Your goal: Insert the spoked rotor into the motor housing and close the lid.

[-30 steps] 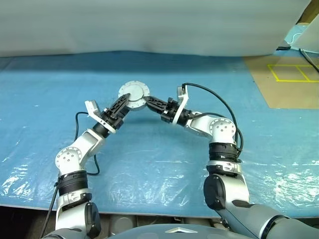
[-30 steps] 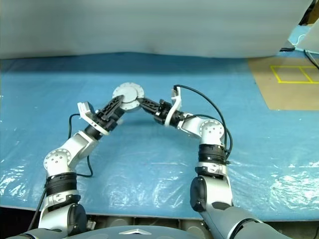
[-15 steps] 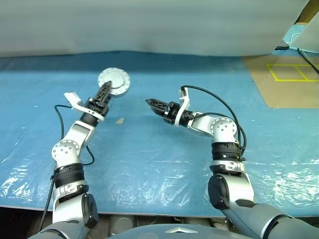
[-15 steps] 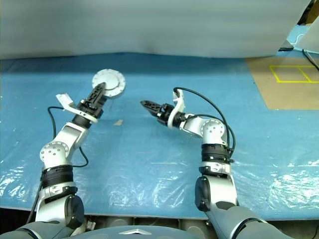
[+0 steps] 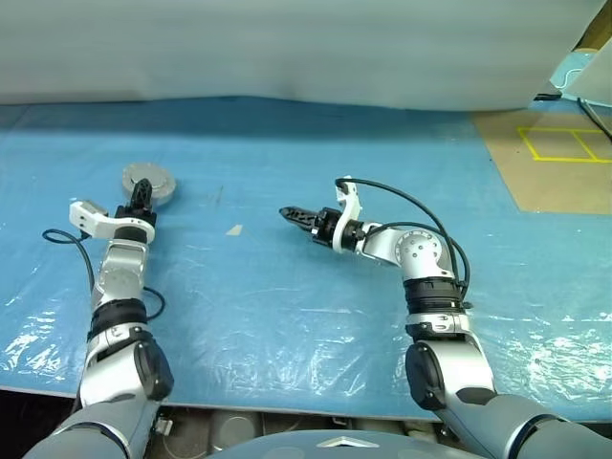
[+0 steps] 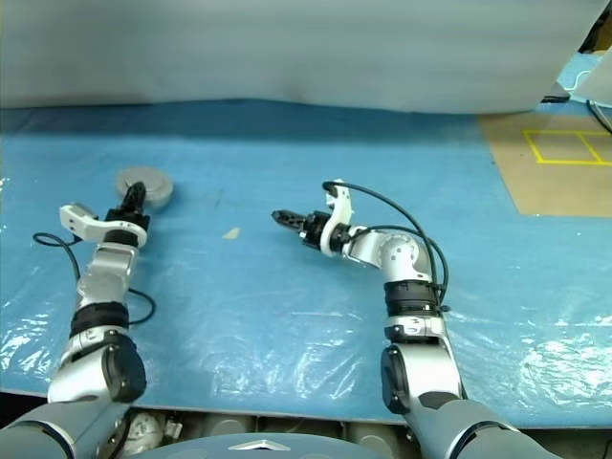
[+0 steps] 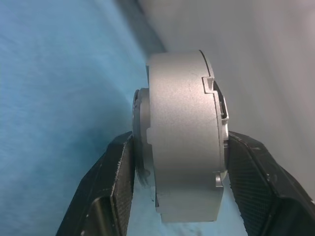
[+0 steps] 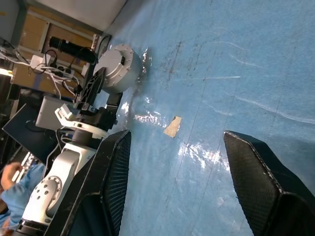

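My left gripper [image 5: 141,191] is shut on the motor housing [image 5: 149,181], a thick grey metal puck, far out to the left and low over the blue sheet. In the left wrist view its fingers [image 7: 114,187] press on the two flat faces of the housing [image 7: 184,147]. I cannot tell the lid apart from the housing here. The spoked rotor is out of view. My right gripper [image 5: 287,213] hovers near the middle of the table, pointing left, open with nothing between its fingers [image 8: 115,172].
A small tan scrap [image 5: 233,229] lies on the blue sheet [image 5: 287,296] between the grippers. A brown board with yellow tape squares [image 5: 559,143] is at the far right. A white wall [image 5: 287,48] closes the back. A person [image 8: 10,172] shows beyond the table.
My left gripper has carried the housing far to the left and lower, away from the right gripper. The right gripper has let go of it, opened and sunk a little.
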Robot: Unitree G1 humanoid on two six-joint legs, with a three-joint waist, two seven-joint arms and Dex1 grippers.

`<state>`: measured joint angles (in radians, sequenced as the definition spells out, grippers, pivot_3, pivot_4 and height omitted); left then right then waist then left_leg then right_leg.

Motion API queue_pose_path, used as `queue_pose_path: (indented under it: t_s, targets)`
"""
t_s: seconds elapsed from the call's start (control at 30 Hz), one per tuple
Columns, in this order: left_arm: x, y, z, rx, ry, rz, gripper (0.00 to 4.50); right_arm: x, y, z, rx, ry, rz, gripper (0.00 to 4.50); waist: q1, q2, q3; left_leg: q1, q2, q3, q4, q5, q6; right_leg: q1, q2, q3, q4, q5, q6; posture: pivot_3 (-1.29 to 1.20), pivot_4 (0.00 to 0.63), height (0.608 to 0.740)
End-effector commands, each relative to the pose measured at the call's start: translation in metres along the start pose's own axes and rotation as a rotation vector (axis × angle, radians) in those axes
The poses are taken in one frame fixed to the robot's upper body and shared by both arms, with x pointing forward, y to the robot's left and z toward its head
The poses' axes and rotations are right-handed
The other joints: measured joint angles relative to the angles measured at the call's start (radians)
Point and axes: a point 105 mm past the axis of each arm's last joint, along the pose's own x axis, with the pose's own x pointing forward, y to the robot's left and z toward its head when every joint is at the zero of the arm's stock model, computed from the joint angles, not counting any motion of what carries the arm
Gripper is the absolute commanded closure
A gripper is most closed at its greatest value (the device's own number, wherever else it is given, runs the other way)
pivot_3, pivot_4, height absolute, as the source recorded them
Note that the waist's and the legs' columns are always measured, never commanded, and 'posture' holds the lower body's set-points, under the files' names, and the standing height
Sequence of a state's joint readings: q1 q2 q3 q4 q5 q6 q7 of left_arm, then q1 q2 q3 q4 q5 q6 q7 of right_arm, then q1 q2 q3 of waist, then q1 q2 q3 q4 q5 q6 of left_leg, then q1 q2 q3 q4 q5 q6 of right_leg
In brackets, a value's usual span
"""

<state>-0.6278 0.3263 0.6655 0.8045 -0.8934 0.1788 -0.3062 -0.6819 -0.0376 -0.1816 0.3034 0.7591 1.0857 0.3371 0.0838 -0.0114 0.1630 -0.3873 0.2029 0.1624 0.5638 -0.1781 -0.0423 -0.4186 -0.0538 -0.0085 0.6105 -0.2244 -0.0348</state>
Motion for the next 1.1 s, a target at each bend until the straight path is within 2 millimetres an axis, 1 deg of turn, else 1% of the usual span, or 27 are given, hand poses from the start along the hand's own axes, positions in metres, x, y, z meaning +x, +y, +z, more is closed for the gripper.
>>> queue_pose_path:
  t_s: [0.03, 0.07, 0.13, 0.2, 0.23, 0.27, 0.3, 0.4, 0.43, 0.53, 0.6, 0.63, 0.7, 0.73, 0.77, 0.8, 0.83, 0.87, 0.9, 0.97, 1.0, 1.03, 1.07, 1.1]
  targets:
    - [0.006, 0.001, 0.019, 0.023, -0.061, 0.001, 2.14, -0.002, 0.008, 0.005, -0.05, -0.021, 0.02, 1.4, 0.004, 0.0, 0.0, 0.0, 0.0, 0.0, 0.0, 0.0, 0.0, 0.0, 0.0, 0.0, 0.0, 0.0, 0.0, 0.0, 0.15, 0.74]
    - [0.004, 0.01, 0.018, 0.042, -0.052, 0.033, 2.14, -0.002, 0.007, 0.006, -0.051, -0.024, 0.015, 1.4, 0.006, 0.0, 0.0, 0.0, 0.0, -0.001, 0.0, 0.0, 0.0, 0.0, 0.0, -0.001, 0.0, 0.0, 0.0, 0.0, 0.15, 0.74]
    - [0.002, 0.019, 0.017, 0.065, -0.041, 0.066, 2.14, -0.003, 0.006, 0.006, -0.05, -0.027, 0.013, 1.4, 0.003, 0.0, 0.0, 0.003, 0.0, -0.001, 0.0, 0.0, 0.0, 0.001, 0.0, -0.001, 0.003, 0.0, 0.0, 0.0, 0.15, 0.74]
    - [-0.002, 0.03, 0.019, 0.095, -0.034, 0.11, 1.41, -0.004, 0.005, 0.005, -0.056, -0.025, 0.007, 1.36, -0.002, 0.0, 0.0, 0.005, 0.0, -0.001, 0.0, 0.0, 0.0, 0.001, 0.0, 0.0, 0.004, 0.0, 0.0, 0.0, 0.15, 0.74]
    - [-0.003, 0.034, 0.023, 0.097, -0.044, 0.12, 1.13, -0.003, 0.004, 0.004, -0.058, -0.023, 0.004, 1.36, -0.004, 0.0, 0.0, 0.006, 0.0, 0.0, 0.0, 0.0, 0.0, 0.002, 0.0, 0.001, 0.004, 0.0, -0.001, 0.0, 0.15, 0.74]
    - [-0.005, 0.037, 0.031, 0.108, -0.065, 0.14, 0.86, -0.003, 0.004, 0.003, -0.062, -0.02, 0.004, 1.36, -0.005, 0.0, 0.0, 0.006, 0.0, 0.0, 0.0, 0.0, 0.0, 0.003, 0.0, 0.001, 0.004, 0.0, -0.001, 0.0, 0.15, 0.74]
    - [-0.005, 0.038, 0.037, 0.113, -0.082, 0.15, 0.86, -0.003, 0.004, 0.002, -0.064, -0.018, 0.004, 1.36, -0.008, 0.0, 0.0, 0.007, 0.001, -0.001, 0.0, 0.0, 0.0, 0.004, 0.0, 0.0, 0.004, 0.0, -0.001, 0.0, 0.15, 0.74]
    - [-0.013, 0.048, 0.07, 0.144, -0.184, 0.206, 0.86, -0.002, 0.006, 0.001, -0.076, -0.014, 0.01, 1.36, -0.016, 0.0, 0.0, 0.009, 0.001, 0.0, 0.0, 0.0, 0.0, 0.004, 0.0, 0.001, 0.005, -0.001, -0.001, 0.0, 0.15, 0.74]
    - [-0.015, 0.049, 0.077, 0.153, -0.203, 0.215, 0.86, -0.001, 0.006, 0.001, -0.077, -0.013, 0.012, 1.36, -0.017, 0.0, 0.0, 0.009, 0.001, 0.0, 0.0, 0.0, 0.0, 0.004, 0.0, 0.001, 0.004, -0.001, -0.001, 0.0, 0.15, 0.74]
    - [-0.03, 0.055, 0.119, 0.168, -0.32, 0.22, 0.86, 0.0, 0.007, -0.002, -0.084, -0.006, 0.02, 1.36, -0.014, 0.0, 0.0, 0.008, 0.001, 0.0, 0.0, 0.0, 0.0, 0.004, 0.0, 0.0, 0.004, -0.001, -0.002, 0.0, 0.15, 0.74]
    - [-0.038, 0.054, 0.141, 0.181, -0.371, 0.218, 0.86, 0.001, 0.007, -0.002, -0.084, -0.004, 0.024, 1.36, -0.012, 0.0, 0.0, 0.007, 0.001, 0.0, -0.001, 0.0, 0.0, 0.004, 0.0, 0.0, 0.004, -0.001, -0.002, 0.0, 0.15, 0.74]
    - [-0.04, 0.054, 0.147, 0.187, -0.384, 0.217, 0.86, 0.001, 0.008, -0.002, -0.084, -0.005, 0.024, 1.36, -0.01, 0.0, 0.0, 0.007, 0.001, 0.0, -0.001, 0.0, 0.0, 0.004, 0.0, -0.001, 0.003, -0.001, -0.002, 0.0, 0.15, 0.74]
    - [-0.04, 0.037, 0.162, 0.187, -0.404, 0.12, 0.86, 0.001, 0.008, 0.002, -0.083, -0.02, 0.029, 1.36, -0.002, 0.0, 0.0, 0.007, 0.002, -0.001, -0.001, 0.0, 0.0, 0.004, -0.001, -0.001, 0.003, -0.001, -0.002, 0.0, 0.15, 0.74]
    - [-0.04, 0.031, 0.165, 0.187, -0.406, 0.088, 0.86, 0.001, 0.008, 0.003, -0.081, -0.026, 0.032, 1.36, 0.004, 0.0, 0.0, 0.007, 0.003, -0.001, -0.001, 0.0, 0.0, 0.004, -0.001, -0.002, 0.003, -0.001, -0.002, 0.0, 0.15, 0.74]
    - [-0.037, 0.015, 0.166, 0.173, -0.385, -0.002, 0.86, -0.001, 0.008, 0.007, -0.105, -0.038, 0.028, 1.36, 0.01, 0.0, 0.0, 0.007, 0.003, -0.001, -0.001, 0.0, 0.0, 0.004, -0.002, -0.002, 0.003, -0.001, -0.002, 0.0, 0.15, 0.74]
    - [-0.035, -0.001, 0.164, 0.159, -0.355, -0.085, 0.86, -0.004, 0.007, 0.011, -0.131, -0.052, 0.021, 1.36, 0.014, 0.0, 0.0, 0.007, 0.003, -0.001, -0.001, 0.0, 0.0, 0.004, -0.003, -0.002, 0.003, -0.001, -0.002, 0.0, 0.15, 0.74]
    - [-0.033, -0.022, 0.158, 0.153, -0.298, -0.191, 0.86, -0.008, 0.008, 0.018, -0.167, -0.073, 0.016, 1.36, 0.016, 0.0, 0.0, 0.006, 0.003, 0.0, -0.001, 0.0, 0.0, 0.004, -0.003, -0.002, 0.004, -0.002, -0.002, 0.0, 0.15, 0.74]
    - [-0.033, -0.045, 0.145, 0.152, -0.221, -0.305, 0.86, -0.013, 0.009, 0.026, -0.228, -0.105, 0.008, 1.36, 0.018, -0.001, 0.0, 0.005, 0.003, 0.0, 0.0, 0.0, 0.0, 0.004, -0.004, -0.003, 0.004, -0.003, -0.004, 0.0, 0.15, 0.74]
    - [-0.035, -0.058, 0.136, 0.153, -0.167, -0.37, 0.86, -0.017, 0.01, 0.031, -0.268, -0.126, 0.005, 1.36, 0.018, -0.001, 0.0, 0.005, 0.003, 0.0, 0.001, 0.0, 0.0, 0.004, -0.005, -0.003, 0.004, -0.004, -0.006, 0.0, 0.15, 0.74]
    - [-0.04, -0.095, 0.099, 0.171, -0.01, -0.53, 0.86, -0.03, 0.006, 0.053, -0.391, -0.239, -0.063, 1.36, 0.019, -0.001, 0.0, 0.003, 0.002, 0.0, 0.002, 0.0, 0.0, 0.003, -0.006, -0.003, 0.004, -0.004, -0.006, 0.0, 0.15, 0.74]
    - [-0.045, -0.11, 0.083, 0.174, 0.054, -0.592, 0.86, -0.036, 0.004, 0.062, -0.433, -0.282, -0.095, 1.36, 0.019, -0.001, 0.0, 0.004, 0.002, 0.0, 0.002, 0.0, 0.0, 0.004, -0.006, -0.003, 0.005, -0.004, -0.006, 0.0, 0.15, 0.74]
    - [-0.05, -0.124, 0.062, 0.201, 0.13, -0.654, 0.86, -0.043, 0.002, 0.069, -0.481, -0.317, -0.131, 1.36, 0.018, -0.001, 0.0, 0.004, 0.002, 0.0, 0.002, 0.0, 0.0, 0.004, -0.006, -0.003, 0.005, -0.004, -0.006, 0.0, 0.15, 0.74]
    - [-0.054, -0.133, 0.046, 0.226, 0.182, -0.696, 0.86, -0.048, 0.001, 0.073, -0.518, -0.331, -0.152, 1.36, 0.016, -0.001, 0.0, 0.004, 0.002, 0.0, 0.002, 0.0, 0.0, 0.004, -0.006, -0.003, 0.005, -0.004, -0.006, 0.0, 0.15, 0.74]
    - [-0.059, -0.139, 0.026, 0.27, 0.255, -0.731, 0.86, -0.054, -0.001, 0.075, -0.567, -0.342, -0.174, 1.36, 0.013, -0.001, 0.0, 0.004, 0.002, 0.001, 0.002, 0.0, 0.0, 0.004, -0.006, -0.003, 0.005, -0.003, -0.006, 0.0, 0.15, 0.74]
